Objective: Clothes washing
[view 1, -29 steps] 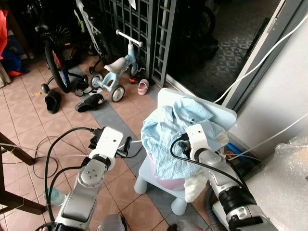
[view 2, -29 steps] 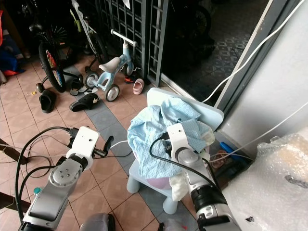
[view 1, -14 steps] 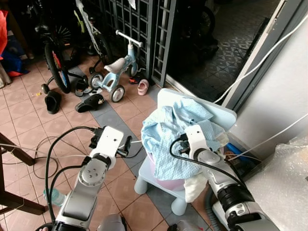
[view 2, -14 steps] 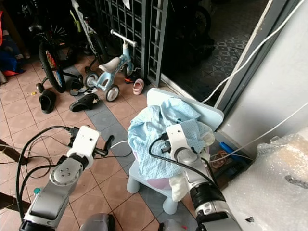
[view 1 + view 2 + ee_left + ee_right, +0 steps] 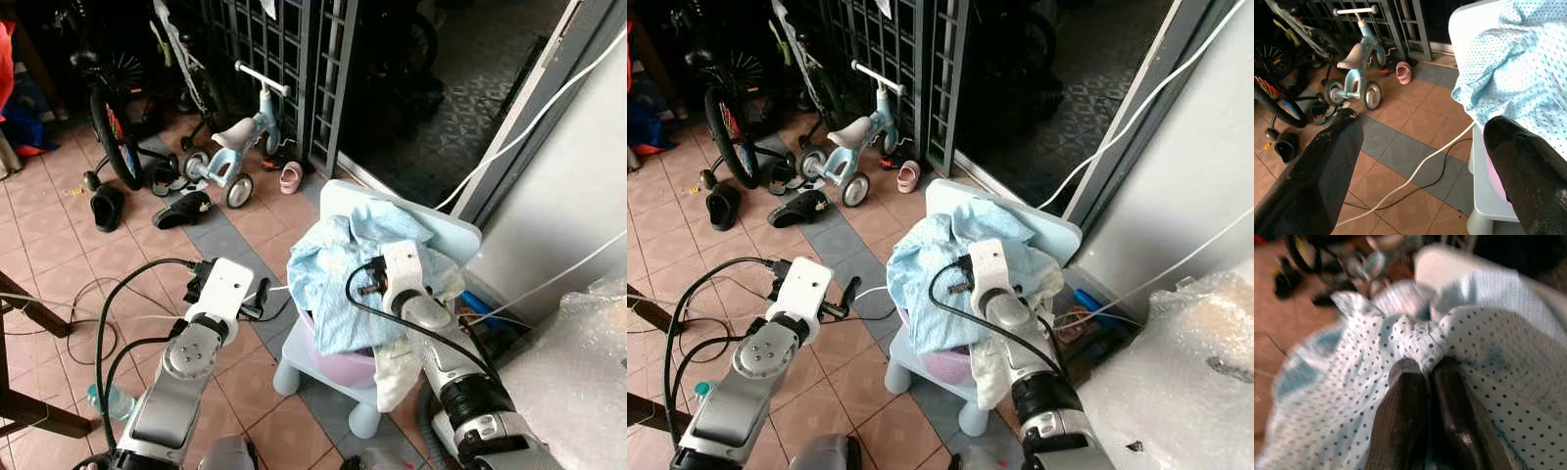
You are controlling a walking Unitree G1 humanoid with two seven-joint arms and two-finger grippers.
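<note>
Pinching the pale blue dotted cotton garment (image 5: 1415, 340), my right claw (image 5: 1425, 369) is clamped on a fold above the small light-blue plastic chair (image 5: 338, 357); left claw (image 5: 1415, 161) gapes beside it. Washing hasn't begun, I judge.

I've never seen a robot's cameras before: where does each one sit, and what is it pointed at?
Left and right eye views: on the head, looking down at both silver arms and the blue dotted garment on the small plastic chair.
Left wrist view: along the open left pincer toward the tricycle.
Right wrist view: along the right pincer, pinching the garment.
All share the garment.
</note>
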